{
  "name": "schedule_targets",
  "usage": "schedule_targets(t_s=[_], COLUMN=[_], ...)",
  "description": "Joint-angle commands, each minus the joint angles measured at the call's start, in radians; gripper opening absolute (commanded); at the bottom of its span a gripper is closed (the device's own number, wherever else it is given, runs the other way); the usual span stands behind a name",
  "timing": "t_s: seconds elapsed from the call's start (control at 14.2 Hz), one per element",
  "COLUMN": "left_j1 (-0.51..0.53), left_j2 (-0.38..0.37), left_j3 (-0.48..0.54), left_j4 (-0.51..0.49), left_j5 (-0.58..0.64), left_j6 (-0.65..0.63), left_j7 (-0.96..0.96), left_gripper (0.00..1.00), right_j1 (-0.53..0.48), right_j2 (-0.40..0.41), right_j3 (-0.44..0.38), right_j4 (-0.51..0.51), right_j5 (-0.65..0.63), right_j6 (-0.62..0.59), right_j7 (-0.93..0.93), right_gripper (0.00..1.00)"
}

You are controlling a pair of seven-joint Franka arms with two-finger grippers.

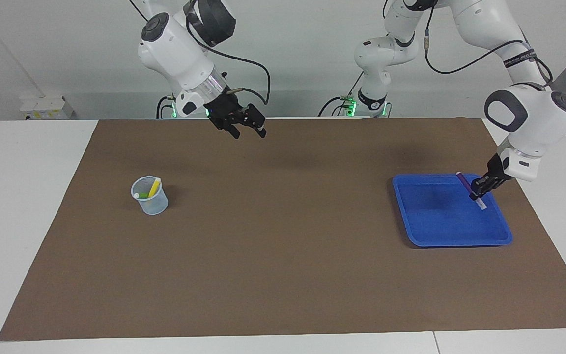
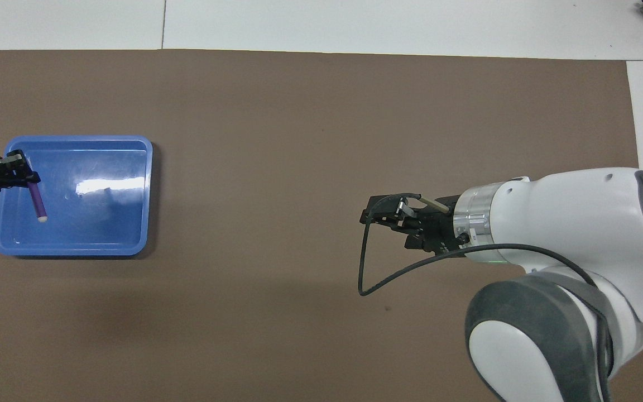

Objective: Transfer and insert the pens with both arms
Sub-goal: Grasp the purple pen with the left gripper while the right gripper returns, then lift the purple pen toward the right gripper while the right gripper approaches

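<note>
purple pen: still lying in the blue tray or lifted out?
Lifted. The slim purple marker pen hangs tilted in the left claw over the blue plastic tray.
</note>
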Motion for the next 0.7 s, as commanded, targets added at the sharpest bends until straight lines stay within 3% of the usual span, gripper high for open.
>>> schedule_targets(t_s=[0.0,0.63], left_j1=[-0.02,-0.105], left_j2=[-0.066,-0.263], left_j3=[0.007,0.0], left_j4=[-0.005,-0.016], left_j5=[0.001,-0.002], left_j6=[-0.061,-0.17], left_j7=[-0.143,-0.646], left_gripper=[0.0,0.0], right_j1=[0.002,0.002], right_j2=[-0.016,-0.016], right_j3=[-0.001,-0.001], right_j4=[-0.02,-0.02], right_j5=[0.023,0.023], right_j6=[0.015,0.015], right_j7=[0.013,0.012], right_gripper=[1.0,1.0])
